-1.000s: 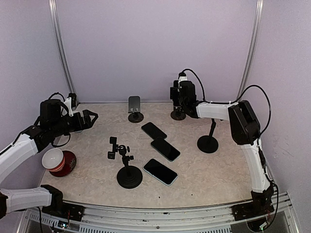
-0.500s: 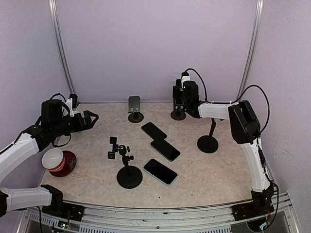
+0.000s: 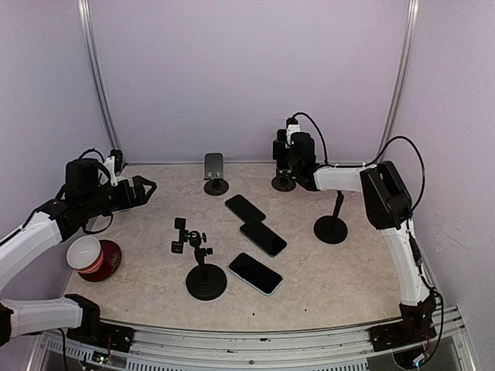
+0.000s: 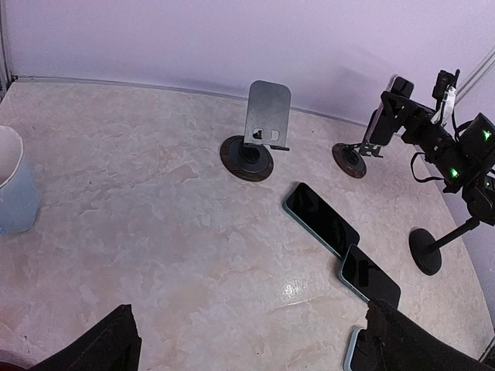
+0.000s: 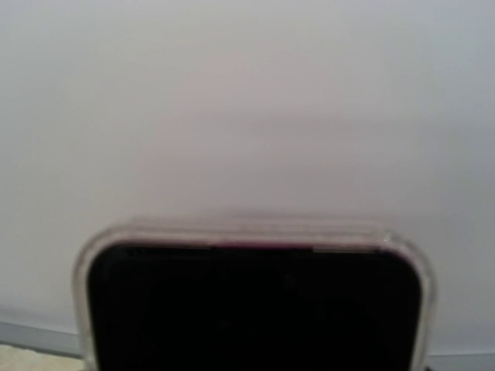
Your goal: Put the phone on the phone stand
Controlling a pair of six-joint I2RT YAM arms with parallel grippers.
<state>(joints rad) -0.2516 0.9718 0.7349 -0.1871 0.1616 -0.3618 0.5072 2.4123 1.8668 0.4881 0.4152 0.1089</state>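
Note:
A dark phone in a clear case (image 3: 278,147) stands upright at the back stand, whose round base (image 3: 284,183) rests on the table near the rear wall. My right gripper (image 3: 286,148) is against it and holds it; in the right wrist view the phone's top edge (image 5: 251,297) fills the lower frame and hides the fingers. In the left wrist view this phone (image 4: 389,108) leans over that base (image 4: 349,158). My left gripper (image 3: 145,188) is open and empty above the table's left side, also in the left wrist view (image 4: 259,340).
Three phones lie in a diagonal row mid-table (image 3: 245,207), (image 3: 263,236), (image 3: 255,273). A grey plate stand (image 3: 214,166) is at the back centre, a black clamp stand (image 3: 203,278) at the front, a pole stand (image 3: 331,228) on the right. A red and white cup (image 3: 93,256) sits left.
The right wrist has shifted very slightly to the right with the phone at the back stand. The left arm has barely moved.

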